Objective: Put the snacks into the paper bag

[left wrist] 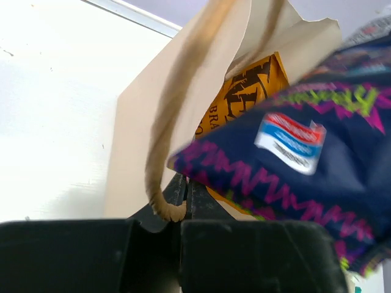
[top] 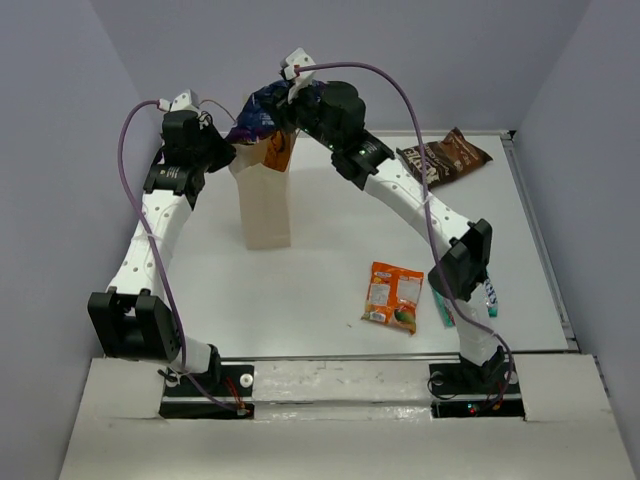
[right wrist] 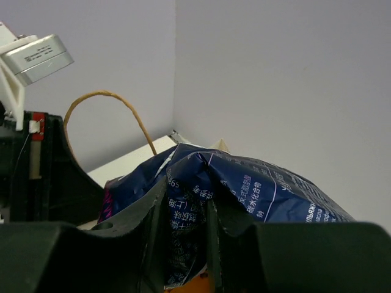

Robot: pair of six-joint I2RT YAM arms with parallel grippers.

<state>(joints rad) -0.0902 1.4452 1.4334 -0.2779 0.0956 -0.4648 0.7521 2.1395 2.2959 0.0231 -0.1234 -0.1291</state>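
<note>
While my left end effector [left wrist: 185,190] pinches the paper bag [top: 265,205], the dark blue bag [right wrist: 244,183] gripped by my right end effector [right wrist: 186,238] could snag its mouth and fall.

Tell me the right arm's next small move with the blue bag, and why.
Probably lower it: the right claw grips the dark blue bag just above the open paper bag, which the left claw seems to hold at its rim, and the orange-yellow chip bag is already inside.
</note>
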